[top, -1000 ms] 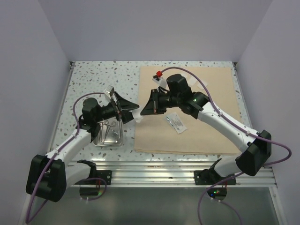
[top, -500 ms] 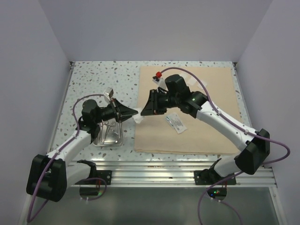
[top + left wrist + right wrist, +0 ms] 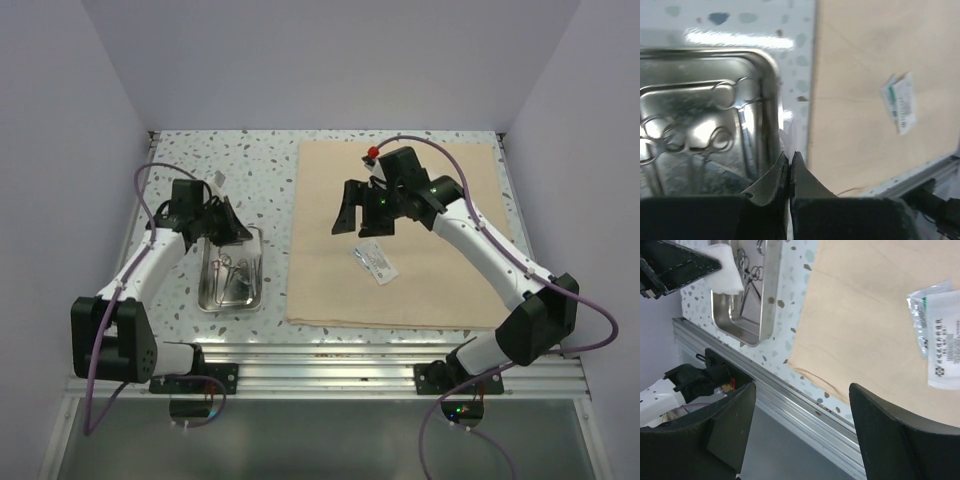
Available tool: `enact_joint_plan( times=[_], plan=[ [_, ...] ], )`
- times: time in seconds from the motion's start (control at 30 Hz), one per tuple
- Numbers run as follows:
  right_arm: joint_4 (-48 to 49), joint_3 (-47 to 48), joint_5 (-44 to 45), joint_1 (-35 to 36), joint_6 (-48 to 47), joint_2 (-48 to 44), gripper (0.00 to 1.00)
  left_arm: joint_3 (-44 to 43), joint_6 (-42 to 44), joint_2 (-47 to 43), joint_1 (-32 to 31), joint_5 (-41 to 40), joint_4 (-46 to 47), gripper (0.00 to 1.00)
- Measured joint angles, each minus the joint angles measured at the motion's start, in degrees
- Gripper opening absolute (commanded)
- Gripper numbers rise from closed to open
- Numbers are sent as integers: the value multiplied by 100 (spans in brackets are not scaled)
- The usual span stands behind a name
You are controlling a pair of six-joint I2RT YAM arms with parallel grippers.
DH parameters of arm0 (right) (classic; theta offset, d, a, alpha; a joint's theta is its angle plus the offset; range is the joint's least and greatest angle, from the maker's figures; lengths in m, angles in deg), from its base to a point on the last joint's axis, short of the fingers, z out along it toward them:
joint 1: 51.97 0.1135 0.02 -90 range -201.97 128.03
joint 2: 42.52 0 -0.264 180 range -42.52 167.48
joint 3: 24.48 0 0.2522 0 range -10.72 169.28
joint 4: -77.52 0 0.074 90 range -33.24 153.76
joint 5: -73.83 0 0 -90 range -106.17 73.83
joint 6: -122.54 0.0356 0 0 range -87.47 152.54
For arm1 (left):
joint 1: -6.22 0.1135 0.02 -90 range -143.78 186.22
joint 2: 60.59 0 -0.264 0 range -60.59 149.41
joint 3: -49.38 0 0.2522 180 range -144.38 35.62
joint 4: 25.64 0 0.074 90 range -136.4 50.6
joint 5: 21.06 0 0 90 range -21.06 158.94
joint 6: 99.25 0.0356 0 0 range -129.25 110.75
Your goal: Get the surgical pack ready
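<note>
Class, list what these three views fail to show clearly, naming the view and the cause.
- Gauze: top view, hidden by the left claw.
- Packet: right wrist view, cut by the right edge; print illegible.
- Instruments in tray: left wrist view, blurred; scissors or forceps unclear.

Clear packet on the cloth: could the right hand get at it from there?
Probably yes. The right hand is open and empty above the cloth, the clear packet lies close by, partly under the white one, and nothing sits between the hand and its bare edge.
</note>
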Motion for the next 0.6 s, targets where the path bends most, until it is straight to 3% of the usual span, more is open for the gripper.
enact_joint_plan(
  times=[0.2,0.6],
  plan=[
    [-232,4,-142,-374,-391,76,79,-96,1222,791,120,-1038,-1038,0],
    [-229,-92,-603,-579,-654,330,80,-374,1727,1707,125,-608,-1034,0]
  ],
)
